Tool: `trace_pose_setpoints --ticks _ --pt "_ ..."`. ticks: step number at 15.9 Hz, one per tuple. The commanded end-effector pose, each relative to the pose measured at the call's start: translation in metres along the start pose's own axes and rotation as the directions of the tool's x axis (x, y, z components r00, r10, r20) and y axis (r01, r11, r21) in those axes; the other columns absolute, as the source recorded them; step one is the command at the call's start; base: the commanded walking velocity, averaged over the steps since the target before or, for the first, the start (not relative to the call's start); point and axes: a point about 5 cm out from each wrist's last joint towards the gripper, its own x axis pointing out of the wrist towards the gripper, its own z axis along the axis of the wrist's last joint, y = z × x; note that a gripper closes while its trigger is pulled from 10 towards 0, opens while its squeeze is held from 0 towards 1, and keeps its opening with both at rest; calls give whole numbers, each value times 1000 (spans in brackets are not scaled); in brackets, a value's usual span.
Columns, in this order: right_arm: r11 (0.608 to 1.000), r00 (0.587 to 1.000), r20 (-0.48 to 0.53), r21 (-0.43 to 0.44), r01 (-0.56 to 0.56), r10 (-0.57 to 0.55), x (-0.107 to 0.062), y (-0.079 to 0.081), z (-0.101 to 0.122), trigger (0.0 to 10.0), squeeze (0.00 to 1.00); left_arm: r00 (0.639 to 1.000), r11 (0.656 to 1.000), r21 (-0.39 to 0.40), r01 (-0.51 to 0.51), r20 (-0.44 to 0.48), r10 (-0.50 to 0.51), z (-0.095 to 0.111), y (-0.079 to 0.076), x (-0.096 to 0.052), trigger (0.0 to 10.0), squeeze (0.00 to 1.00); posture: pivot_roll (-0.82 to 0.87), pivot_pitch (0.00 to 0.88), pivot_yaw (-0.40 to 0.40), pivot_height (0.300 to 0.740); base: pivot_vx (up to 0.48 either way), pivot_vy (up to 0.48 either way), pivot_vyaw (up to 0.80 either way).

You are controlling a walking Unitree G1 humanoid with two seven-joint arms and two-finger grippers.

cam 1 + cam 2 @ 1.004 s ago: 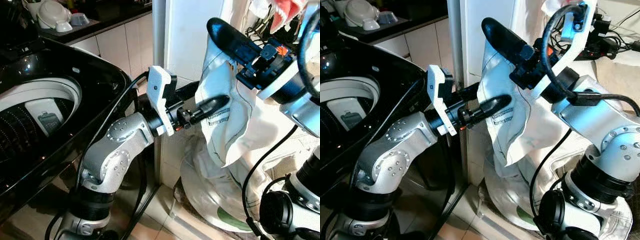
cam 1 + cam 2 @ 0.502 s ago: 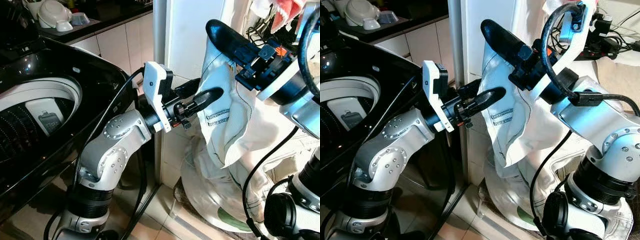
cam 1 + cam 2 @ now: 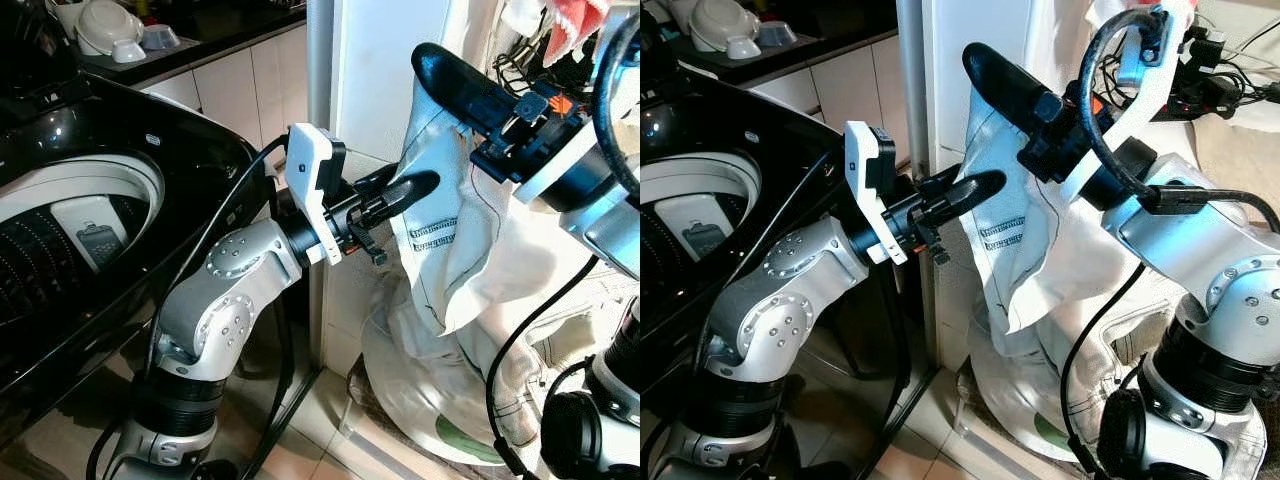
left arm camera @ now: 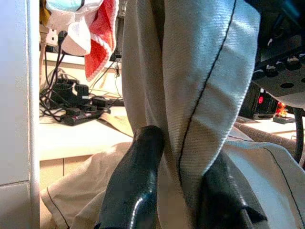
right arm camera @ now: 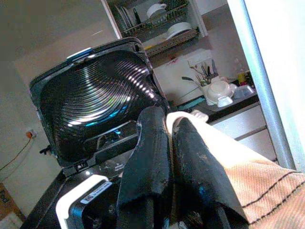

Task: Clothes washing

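Note:
A white garment (image 3: 470, 250) with black stitching hangs from my right gripper (image 3: 435, 60), which is held high and shut on its top edge. The right wrist view has the cloth (image 5: 248, 176) pinched between the black fingers (image 5: 147, 143). My left gripper (image 3: 415, 185) reaches across to the garment's left edge at label height. Its two fingers (image 4: 138, 176) close on a hanging fold (image 4: 205, 57). The garment's lower part lies bunched above the floor (image 3: 430, 400). The black top-loading washing machine (image 3: 200, 140) stands on the left, its drum (image 3: 60, 240) uncovered.
The washer's lid (image 5: 95, 105) stands raised. A white pillar (image 3: 320, 80) rises between the machine and the garment. Behind the washer, dishes (image 3: 110, 30) sit on a dark counter. Red-and-white cloth (image 4: 95, 38) hangs above a power strip with cables (image 4: 81, 112).
My left gripper has drawn back a little to the left and up along the garment's edge. The right arm holds steady.

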Motion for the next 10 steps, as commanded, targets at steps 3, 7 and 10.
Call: trace_pose_setpoints --ticks 3,7,10 --pt "1000 1000 9 -4 -16 16 0 4 1 0 0 997 998 1 -62 -47 62 -1 6 0 0 0 -124 0 10 740 0 0 0" --pt "1000 1000 8 -11 -10 11 0 4 1 0 0 993 994 24 -109 -46 110 1 13 0 0 0 -123 0 11 740 0 0 0" --pt "999 1000 12 -35 -8 8 -3 4 3 10000 1000 982 980 66 -186 -15 187 13 26 -4 0 0 -122 0 13 740 0 0 0"
